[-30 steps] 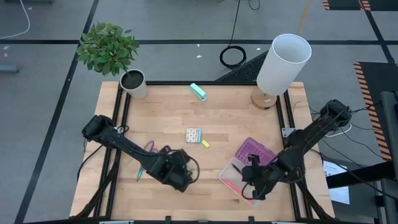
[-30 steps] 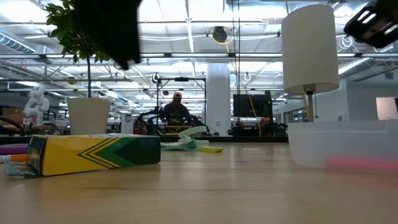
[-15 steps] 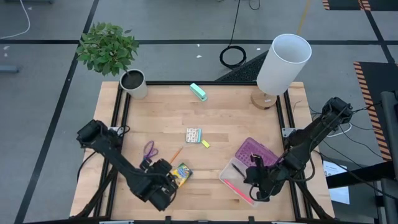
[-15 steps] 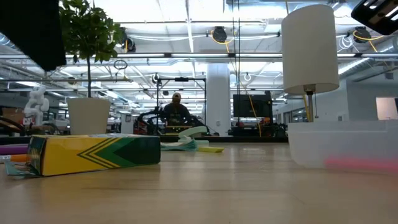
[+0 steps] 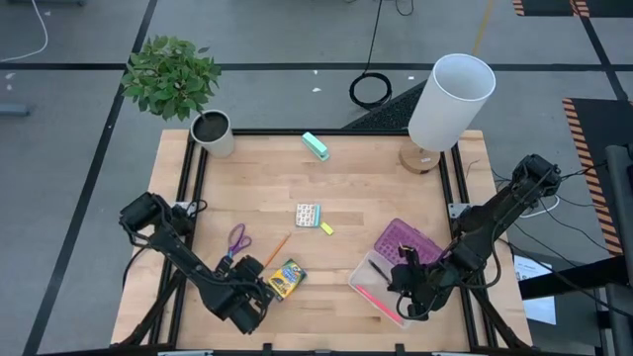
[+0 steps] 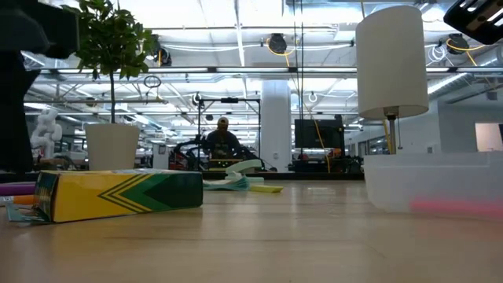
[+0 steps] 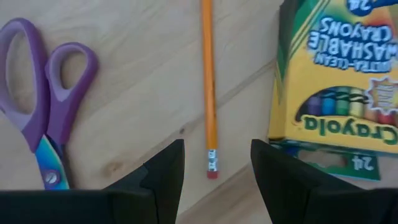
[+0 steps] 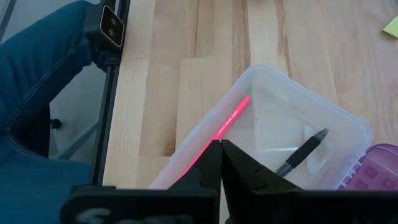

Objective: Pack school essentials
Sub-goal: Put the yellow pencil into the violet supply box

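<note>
Just beyond the open left hand point(image 7: 214, 177), the orange pencil point(image 7: 208, 87), scissors point(image 7: 46, 112) alongside.

The purple-handled scissors point(image 7: 38, 118) run off the left wrist view's edge — blades unseen; the crayon box point(image 7: 339, 81) is cropped too.

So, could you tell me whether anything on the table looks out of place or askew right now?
Nothing looks spilled or damaged. The crayon box, orange pencil and scissors lie loose at odd angles beside the open left pincer. The teal block sits alone near the far edge. The clear bin holds a red pen.
</note>
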Controlling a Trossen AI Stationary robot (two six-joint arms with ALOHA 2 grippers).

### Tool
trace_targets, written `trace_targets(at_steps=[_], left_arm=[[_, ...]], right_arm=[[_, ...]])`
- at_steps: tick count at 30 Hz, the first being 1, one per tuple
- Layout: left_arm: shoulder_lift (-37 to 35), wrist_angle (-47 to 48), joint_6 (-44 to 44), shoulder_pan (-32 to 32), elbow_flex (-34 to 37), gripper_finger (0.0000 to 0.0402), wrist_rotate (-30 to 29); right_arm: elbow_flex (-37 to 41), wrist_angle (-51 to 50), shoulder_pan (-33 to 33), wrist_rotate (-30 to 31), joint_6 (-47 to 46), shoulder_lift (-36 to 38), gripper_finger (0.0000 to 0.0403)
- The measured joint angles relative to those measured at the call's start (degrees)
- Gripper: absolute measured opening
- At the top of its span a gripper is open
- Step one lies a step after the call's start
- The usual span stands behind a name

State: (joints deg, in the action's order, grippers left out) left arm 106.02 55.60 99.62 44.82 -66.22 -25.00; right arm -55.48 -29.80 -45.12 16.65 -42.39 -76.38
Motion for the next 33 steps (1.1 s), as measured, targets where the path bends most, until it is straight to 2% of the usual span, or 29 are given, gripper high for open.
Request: trace_targets(at_steps=[13, 22, 29, 33], left_arm=[[0.13, -2.46, -3.17, -0.04, 1.71, 0.0186, -1.17], [-0.24, -13.58, -3.41, 0.02, 9.66, 0.0186, -2.15], [-0.11, -14.12, -3.46, 0.00, 10.41, 0.0185, -2.13], [-0.07, -14.21, -3.46, 0.00, 10.41, 0.0163, -2.24]], right_arm=[[0.00, 0.00, 0.00, 0.04, 0.00, -0.02, 0.0000], [0.00, 0.02, 0.00, 0.04, 0.00, -0.02, 0.0000], [0.00, 0.02, 0.04, 1.54, 0.24, -0.04, 0.0000], [0.00, 0.02, 0.04, 1.53, 0.23, -0.04, 0.0000]])
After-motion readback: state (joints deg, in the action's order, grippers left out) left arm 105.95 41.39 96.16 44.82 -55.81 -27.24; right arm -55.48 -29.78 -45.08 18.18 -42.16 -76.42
